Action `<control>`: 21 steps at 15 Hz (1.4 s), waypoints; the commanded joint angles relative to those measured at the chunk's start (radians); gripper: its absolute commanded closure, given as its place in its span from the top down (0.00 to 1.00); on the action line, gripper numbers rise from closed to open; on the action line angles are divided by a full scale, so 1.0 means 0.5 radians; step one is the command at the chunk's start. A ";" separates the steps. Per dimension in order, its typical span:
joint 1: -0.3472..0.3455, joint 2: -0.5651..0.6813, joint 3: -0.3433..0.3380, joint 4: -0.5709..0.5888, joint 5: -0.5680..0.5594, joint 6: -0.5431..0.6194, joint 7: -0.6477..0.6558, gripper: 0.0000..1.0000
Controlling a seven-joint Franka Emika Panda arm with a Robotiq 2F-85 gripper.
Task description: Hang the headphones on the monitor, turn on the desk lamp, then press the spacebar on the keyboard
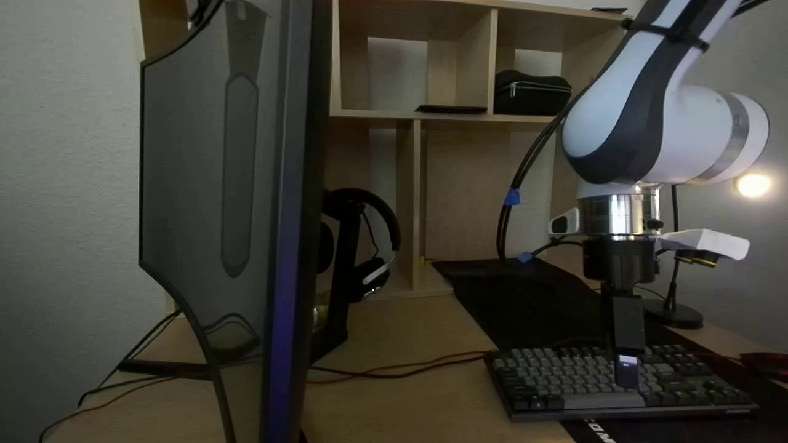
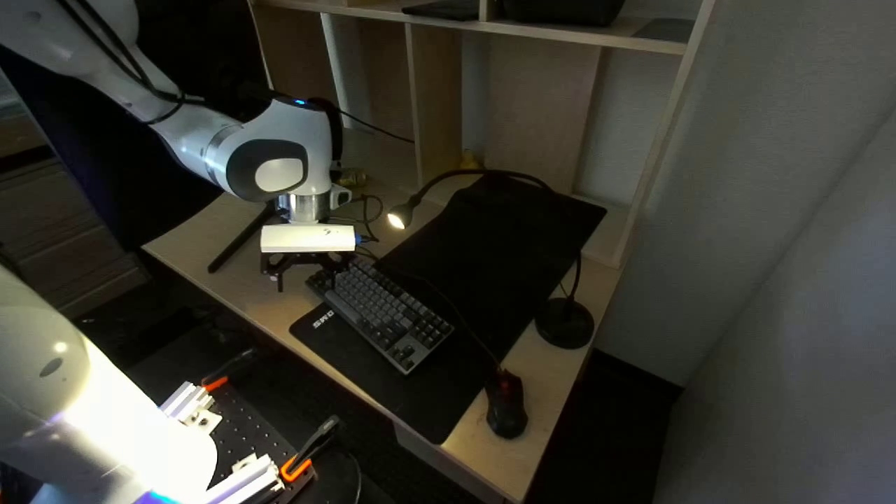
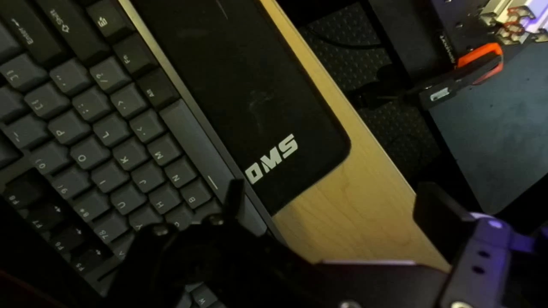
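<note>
My gripper (image 3: 334, 190) stands open over the near edge of the dark keyboard (image 3: 107, 149), with nothing between its fingers. In the wrist view one fingertip (image 3: 235, 192) overlaps the spacebar (image 3: 192, 143); whether it touches cannot be told. The other finger is past the desk mat, over the desk's front edge. In an exterior view the fingers point straight down at the keyboard (image 1: 554, 369). The black headphones (image 1: 394, 224) hang at the top of a dark post, partly hidden by the large monitor (image 1: 184, 154). The gooseneck desk lamp (image 2: 565, 323) has its head (image 2: 399, 215) lit.
A black desk mat (image 2: 483, 238) lies under the keyboard. A dark mouse (image 2: 506, 409) sits near the desk's side edge. Wooden shelves (image 1: 412, 115) rise at the back, holding a black case (image 1: 532, 98). Thin cables (image 1: 400, 370) cross the desk towards the monitor.
</note>
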 commanded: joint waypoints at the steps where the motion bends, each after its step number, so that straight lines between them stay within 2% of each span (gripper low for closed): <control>1: 0.012 0.000 -0.012 0.002 -0.002 -0.003 0.002 1.00; 9: 0.011 0.000 -0.012 0.002 -0.002 -0.003 0.002 1.00; 12: 0.026 0.075 -0.023 -0.149 0.117 0.066 -0.191 1.00; 13: 0.014 0.048 -0.004 -0.058 0.049 -0.004 -0.075 1.00; 17: 0.008 0.095 0.002 -0.109 0.077 0.013 -0.130 1.00; 21: 0.007 0.247 -0.003 -0.084 0.199 0.409 -0.163 1.00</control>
